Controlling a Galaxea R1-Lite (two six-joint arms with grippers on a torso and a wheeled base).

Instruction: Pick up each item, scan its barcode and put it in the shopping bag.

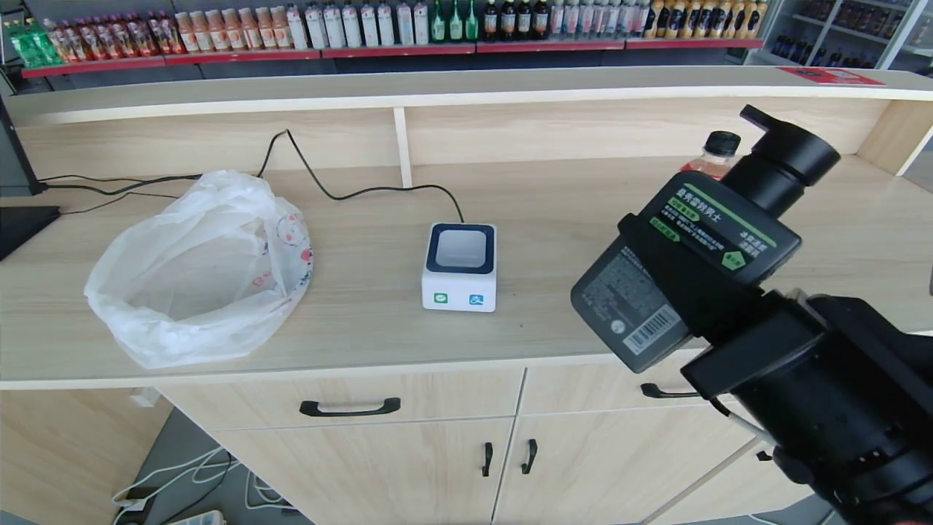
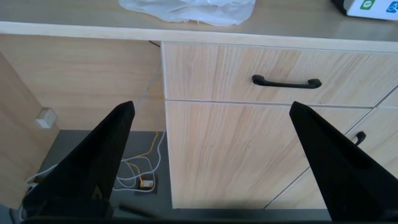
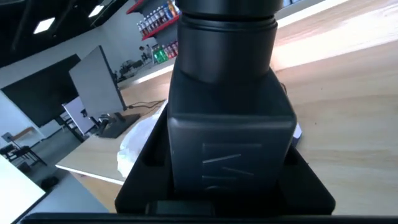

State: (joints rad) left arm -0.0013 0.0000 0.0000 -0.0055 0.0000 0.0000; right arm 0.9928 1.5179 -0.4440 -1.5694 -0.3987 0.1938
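My right gripper [image 1: 692,284] is shut on a black pump bottle [image 1: 700,248] and holds it tilted above the counter's right front, barcode [image 1: 652,329] facing up and toward me. In the right wrist view the black pump bottle [image 3: 230,118] sits between the fingers. The white barcode scanner [image 1: 460,267] stands mid-counter, left of the bottle. An open white plastic shopping bag [image 1: 208,270] lies on the counter's left side. My left gripper [image 2: 211,162] hangs open below the counter edge, facing the drawer fronts.
A bottle with a black cap [image 1: 716,154] stands on the counter behind the pump bottle. The scanner's black cable [image 1: 342,191] runs back and left across the counter. A dark monitor base [image 1: 22,222] sits at the far left. Drawers with black handles [image 1: 350,407] lie below.
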